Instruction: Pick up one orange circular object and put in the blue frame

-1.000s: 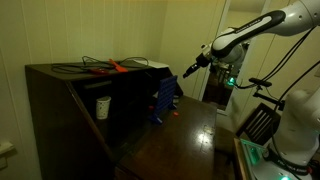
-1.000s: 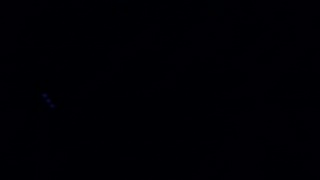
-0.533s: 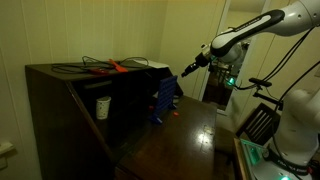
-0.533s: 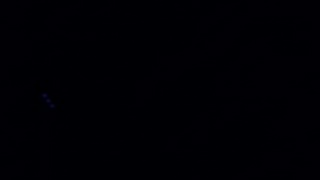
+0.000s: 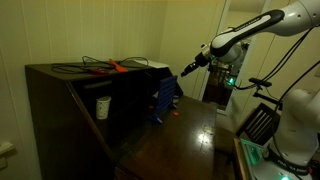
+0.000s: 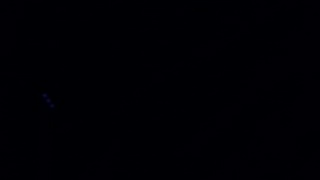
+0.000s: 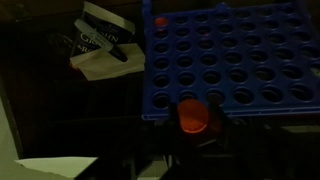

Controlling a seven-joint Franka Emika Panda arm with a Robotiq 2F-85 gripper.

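In the wrist view my gripper (image 7: 193, 128) is shut on an orange circular object (image 7: 193, 117), a small round disc. The disc sits right at the near edge of the blue frame (image 7: 225, 60), a bright blue grid of round holes. Another small orange piece (image 7: 159, 22) shows at the frame's far corner. In an exterior view the gripper (image 5: 188, 69) hangs just above the upright blue frame (image 5: 164, 101) on the dark table. The disc is too small to make out there. The other exterior view is black and shows nothing.
A dark wooden cabinet (image 5: 60, 95) stands beside the frame, with a white cup (image 5: 102, 107) inside and a long orange-red tool (image 5: 115, 67) among black cables on top. A small orange spot (image 5: 175, 114) lies on the table (image 5: 195, 140). A crumpled printed wrapper (image 7: 100, 50) lies beside the frame.
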